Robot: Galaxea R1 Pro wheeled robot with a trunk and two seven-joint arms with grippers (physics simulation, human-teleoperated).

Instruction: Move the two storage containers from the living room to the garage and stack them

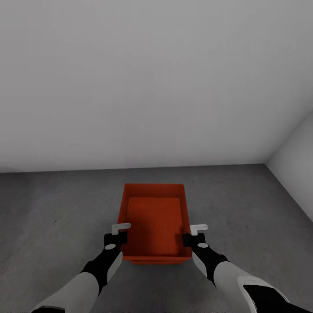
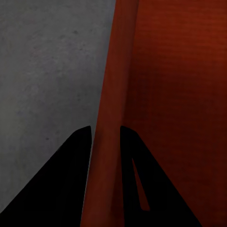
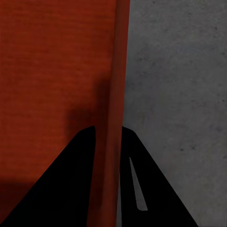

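An orange-red open-topped storage container (image 1: 154,217) sits low in front of me over the dark grey garage floor (image 1: 56,208). My left gripper (image 1: 123,233) is shut on its left wall and my right gripper (image 1: 191,234) on its right wall. In the left wrist view the fingers (image 2: 71,156) straddle the container's wall (image 2: 111,94), one inside and one outside. The right wrist view shows the same pinch on the other wall (image 3: 116,85). A second orange edge (image 1: 156,262) runs just under the near rim; whether it is another container, and whether the box rests on the floor, I cannot tell.
A plain white-grey wall (image 1: 152,87) stands straight ahead, close behind the container. A second wall (image 1: 298,152) meets it in a corner at the right. Bare grey floor spreads to both sides of the box.
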